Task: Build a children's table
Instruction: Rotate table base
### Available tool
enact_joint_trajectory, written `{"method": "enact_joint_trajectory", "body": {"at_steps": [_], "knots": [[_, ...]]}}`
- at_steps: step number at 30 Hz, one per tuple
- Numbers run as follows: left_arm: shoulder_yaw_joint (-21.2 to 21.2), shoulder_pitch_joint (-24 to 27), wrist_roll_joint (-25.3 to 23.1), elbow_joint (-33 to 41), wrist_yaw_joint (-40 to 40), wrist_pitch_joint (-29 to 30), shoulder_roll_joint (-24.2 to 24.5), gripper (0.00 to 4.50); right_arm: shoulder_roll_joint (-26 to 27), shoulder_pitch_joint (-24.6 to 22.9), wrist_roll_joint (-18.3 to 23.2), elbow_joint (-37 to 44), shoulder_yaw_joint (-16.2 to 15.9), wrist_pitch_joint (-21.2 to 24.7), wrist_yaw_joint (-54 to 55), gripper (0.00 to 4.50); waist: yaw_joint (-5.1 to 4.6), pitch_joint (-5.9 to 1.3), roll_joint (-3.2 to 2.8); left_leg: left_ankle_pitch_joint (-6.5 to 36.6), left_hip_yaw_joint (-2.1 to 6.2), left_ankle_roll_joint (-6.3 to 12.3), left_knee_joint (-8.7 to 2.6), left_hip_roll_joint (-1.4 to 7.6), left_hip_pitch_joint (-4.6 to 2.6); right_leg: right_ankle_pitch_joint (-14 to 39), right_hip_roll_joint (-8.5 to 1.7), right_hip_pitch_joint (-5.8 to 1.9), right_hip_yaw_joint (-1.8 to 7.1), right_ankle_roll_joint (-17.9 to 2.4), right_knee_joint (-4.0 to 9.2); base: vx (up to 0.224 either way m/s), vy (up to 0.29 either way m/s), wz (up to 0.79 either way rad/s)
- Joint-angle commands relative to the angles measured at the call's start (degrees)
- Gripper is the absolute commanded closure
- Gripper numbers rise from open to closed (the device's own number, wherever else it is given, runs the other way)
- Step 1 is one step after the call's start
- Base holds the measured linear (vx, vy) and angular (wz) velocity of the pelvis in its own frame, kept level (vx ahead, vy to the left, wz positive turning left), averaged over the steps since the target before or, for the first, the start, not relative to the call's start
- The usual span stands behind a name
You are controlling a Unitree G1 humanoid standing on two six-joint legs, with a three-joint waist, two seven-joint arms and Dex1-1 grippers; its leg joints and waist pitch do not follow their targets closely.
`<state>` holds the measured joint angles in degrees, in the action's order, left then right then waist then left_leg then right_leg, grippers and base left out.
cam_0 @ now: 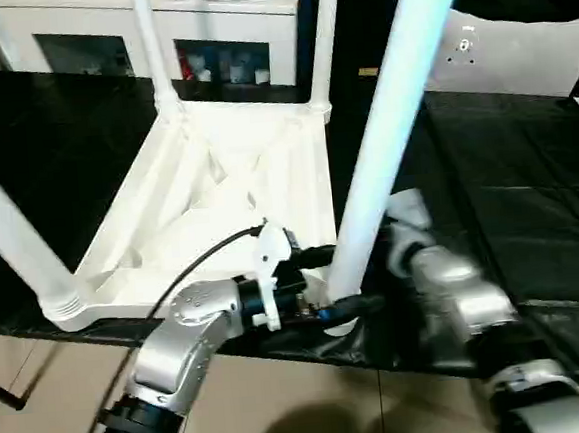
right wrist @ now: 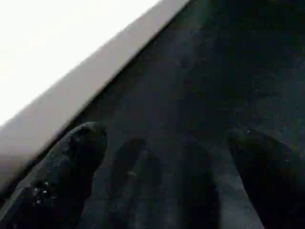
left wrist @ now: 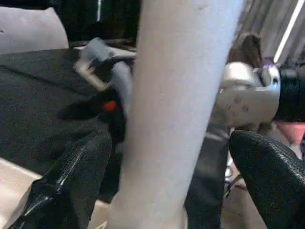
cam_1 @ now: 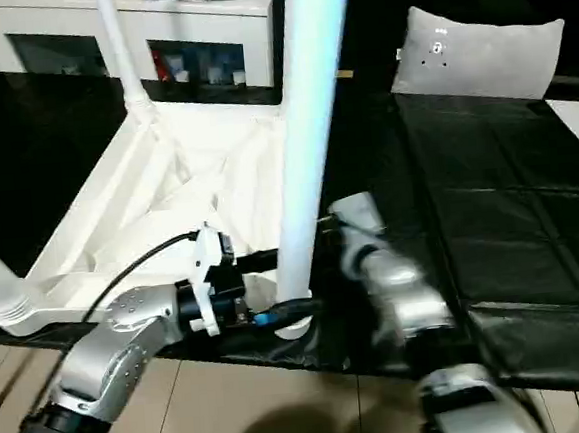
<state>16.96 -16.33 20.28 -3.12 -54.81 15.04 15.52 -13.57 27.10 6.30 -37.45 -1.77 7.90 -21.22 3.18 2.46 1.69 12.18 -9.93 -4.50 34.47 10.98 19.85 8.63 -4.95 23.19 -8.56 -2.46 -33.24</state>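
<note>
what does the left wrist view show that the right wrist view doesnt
Left wrist view alone: a white table leg standing between the left gripper's open jaws, with the right gripper and silver right forearm beyond it.

Right wrist view alone: the lit white edge of the table top, beside the right gripper's own open jaws, with nothing between them.

Both: the black cloth under the work, and jaws spread wide.

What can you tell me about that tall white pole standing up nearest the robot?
It is a table leg: a smooth, white, plastic-looking tube, standing nearly upright with a slight lean, its foot in the near corner socket of the upside-down tabletop. The left gripper straddles its base, fingers spread on either side, apparently not pressing it. Three more legs stand at the other corners.
</note>
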Motion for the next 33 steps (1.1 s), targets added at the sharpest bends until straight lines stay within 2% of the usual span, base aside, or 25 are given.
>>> {"method": "enact_joint_trajectory", "body": {"at_steps": [1,3,5,6,7,8,10,12,13,16,17,18,19,21,23,25,26,28,29,30,31,32,33], "knots": [[-0.1,0.0,-1.0,0.7,-0.5,0.2,1.0,0.03,-1.1,-0.9,0.7,2.2,0.7,-0.8,-2.5,0.00,0.35,-3.39,-0.27,9.1,0.63,2.01,-4.16,2.56,0.17,19.1,-4.17,-3.73,4.25,-5.0,3.90,0.000,0.000,0.00],[-0.2,0.1,-1.3,1.0,-0.9,0.4,2.0,0.03,-2.2,-1.7,1.3,3.9,0.8,-1.0,-4.7,0.00,0.32,-3.45,-0.25,8.5,0.66,2.29,-4.20,2.58,0.32,17.7,-4.14,-3.79,4.20,-5.8,3.68,0.000,0.000,0.00],[0.5,-0.9,-3.3,-0.6,-3.4,-0.5,5.2,0.03,-6.0,-4.5,3.6,9.8,0.3,-0.9,-12.5,0.00,0.40,-3.46,-0.27,8.8,0.61,2.78,-4.13,2.58,0.17,17.8,-4.09,-3.74,4.19,-6.0,3.79,0.000,0.000,0.00],[1.1,-1.6,-4.6,-1.8,-5.0,-1.4,6.9,0.03,-8.0,-5.8,4.6,12.7,-0.2,-0.7,-16.3,0.00,0.63,-3.38,-0.48,9.5,0.70,3.58,-4.19,2.47,0.26,18.5,-3.92,-4.01,4.11,-5.1,4.00,0.000,0.000,0.00],[2.1,-2.6,-6.3,-3.7,-6.5,-2.5,8.4,0.03,-10.1,-7.2,5.4,15.4,-0.7,-0.2,-19.9,0.00,0.70,-3.38,-0.47,9.6,0.71,3.80,-4.20,2.63,0.07,18.5,-3.88,-3.80,4.18,-4.8,3.97,0.000,0.000,0.00],[3.3,-4.0,-8.5,-6.3,-7.4,-4.5,9.7,0.30,-12.2,-8.6,6.5,17.8,-1.0,0.4,-23.3,0.00,0.75,-3.22,-0.74,9.7,0.72,4.45,-4.26,2.38,0.04,19.5,-3.70,-3.72,4.11,-3.8,4.23,0.000,0.000,0.00],[4.1,-5.0,-10.4,-8.4,-7.5,-6.4,10.3,0.38,-13.5,-9.5,7.5,19.2,-0.8,0.7,-25.5,0.00,0.92,-3.23,-0.53,9.8,0.80,4.18,-4.23,2.30,0.11,21.7,-4.00,-3.82,3.96,-3.3,4.43,0.000,0.000,0.00],[5.7,-6.6,-12.4,-10.9,-8.9,-7.8,11.2,0.50,-16.3,-11.6,8.9,22.4,-1.1,1.3,-29.5,0.00,1.07,-3.29,-0.79,10.6,0.84,3.93,-4.15,2.34,-0.08,23.5,-4.13,-3.73,3.87,-3.0,4.79,0.000,0.000,0.00],[6.2,-7.1,-13.0,-11.7,-9.3,-8.3,11.5,0.65,-17.6,-12.8,9.6,24.3,-1.5,2.0,-31.4,0.00,1.19,-3.25,-0.55,10.7,0.88,4.06,-4.18,2.36,0.02,23.7,-4.05,-3.78,3.82,-2.8,4.98,0.000,0.000,0.00],[6.6,-7.5,-13.4,-12.2,-9.5,-8.6,11.7,0.80,-18.5,-13.8,10.2,25.9,-1.6,2.7,-32.9,0.00,1.49,-3.37,-0.44,10.3,0.87,4.13,-4.11,2.41,0.20,23.2,-4.22,-3.83,3.77,-3.4,4.74,0.000,0.000,0.00],[6.9,-8.5,-14.3,-13.5,-9.4,-9.6,11.7,0.85,-20.8,-16.3,11.4,30.4,-2.1,4.0,-36.4,0.00,1.49,-3.30,-0.80,10.5,0.86,4.05,-4.15,2.34,0.15,23.8,-4.08,-3.83,3.62,-3.2,5.12,0.000,0.000,0.00],[6.9,-8.5,-14.3,-13.5,-9.4,-9.6,11.7,0.95,-20.8,-16.3,11.4,30.4,-2.1,4.0,-36.4,0.00,1.71,-3.30,-0.52,10.8,0.77,4.33,-4.00,2.30,-0.01,24.0,-4.04,-3.73,3.69,-2.8,5.11,0.000,0.000,0.00],[7.0,-9.0,-14.6,-14.1,-9.4,-9.5,11.6,1.09,-21.7,-17.3,12.1,32.2,-2.3,4.6,-37.6,0.00,1.74,-3.29,-0.53,10.6,0.83,4.35,-4.05,2.27,0.16,24.2,-4.14,-3.85,3.63,-2.8,5.01,0.000,0.000,0.00],[7.1,-10.3,-15.0,-15.9,-9.8,-9.4,11.4,1.20,-23.7,-19.3,13.7,36.0,-2.6,6.3,-39.8,0.00,2.02,-3.08,-0.63,10.9,0.71,4.64,-4.02,2.04,0.04,26.7,-3.91,-3.69,3.38,-1.5,5.77,0.000,0.000,0.00],[6.6,-11.2,-14.8,-17.9,-10.5,-10.1,10.9,1.24,-24.7,-20.3,14.9,38.6,-2.5,7.8,-40.8,0.00,2.17,-3.19,-0.79,11.5,0.88,4.39,-4.06,2.22,-0.18,27.2,-4.01,-3.55,3.23,-1.0,5.70,0.000,0.000,0.00],[6.2,-11.5,-14.7,-19.5,-11.2,-11.3,10.6,1.49,-25.2,-21.2,15.8,40.6,-2.1,9.0,-41.6,0.00,2.12,-3.16,-0.97,12.4,0.98,3.95,-4.05,2.08,-0.21,28.5,-4.04,-3.54,2.95,-0.6,6.05,0.000,0.000,0.00],[6.2,-11.5,-14.7,-19.8,-11.5,-11.6,10.7,1.63,-25.3,-21.5,16.0,41.2,-2.0,9.3,-41.7,0.00,2.10,-3.21,-0.77,12.5,1.03,3.80,-4.08,2.10,-0.09,28.4,-4.07,-3.67,2.95,-0.3,6.07,0.000,0.000,0.00],[6.2,-11.6,-14.7,-20.1,-11.7,-11.8,10.7,1.63,-25.4,-21.7,16.2,41.8,-1.9,9.7,-41.9,0.00,2.10,-3.20,-0.78,12.6,1.00,3.82,-4.05,2.01,-0.05,28.8,-4.10,-3.64,2.93,0.0,6.16,0.000,0.000,0.00],[6.2,-11.6,-14.7,-20.2,-12.0,-11.9,10.8,1.74,-25.5,-22.1,16.3,42.5,-2.0,10.0,-41.9,0.00,2.15,-3.28,-1.06,12.6,1.02,3.66,-4.05,2.06,-0.18,28.5,-4.09,-3.59,2.94,0.0,6.20,0.000,0.000,0.00],[6.1,-11.6,-14.5,-20.4,-12.5,-12.0,11.0,1.98,-25.6,-22.6,16.7,43.6,-2.1,10.5,-42.0,0.00,2.11,-3.22,-0.94,12.7,0.99,3.70,-4.02,2.01,-0.12,28.5,-4.06,-3.54,2.91,0.0,6.23,0.000,0.000,0.00],[6.2,-11.8,-14.6,-20.9,-13.0,-12.2,11.0,1.98,-25.9,-23.2,17.0,44.7,-2.3,11.0,-42.1,0.00,2.10,-3.17,-1.18,12.9,0.97,3.66,-4.01,1.87,-0.14,28.9,-3.96,-3.57,2.75,0.2,6.46,0.000,0.000,0.00],[6.2,-11.8,-14.6,-20.9,-13.0,-12.2,11.0,2.04,-25.9,-23.2,17.0,44.7,-2.3,11.0,-42.1,0.00,2.15,-3.19,-1.11,12.9,0.98,3.66,-3.98,1.81,-0.11,28.9,-3.94,-3.67,2.73,0.4,6.40,0.000,0.000,0.00],[6.2,-12.0,-14.7,-21.3,-13.4,-12.3,11.2,2.06,-26.2,-23.7,17.3,45.5,-2.4,11.4,-42.1,0.00,2.24,-3.23,-1.41,12.9,1.05,3.64,-4.00,1.82,-0.12,29.0,-3.99,-3.66,2.70,0.4,6.31,0.000,0.000,0.00]]}}
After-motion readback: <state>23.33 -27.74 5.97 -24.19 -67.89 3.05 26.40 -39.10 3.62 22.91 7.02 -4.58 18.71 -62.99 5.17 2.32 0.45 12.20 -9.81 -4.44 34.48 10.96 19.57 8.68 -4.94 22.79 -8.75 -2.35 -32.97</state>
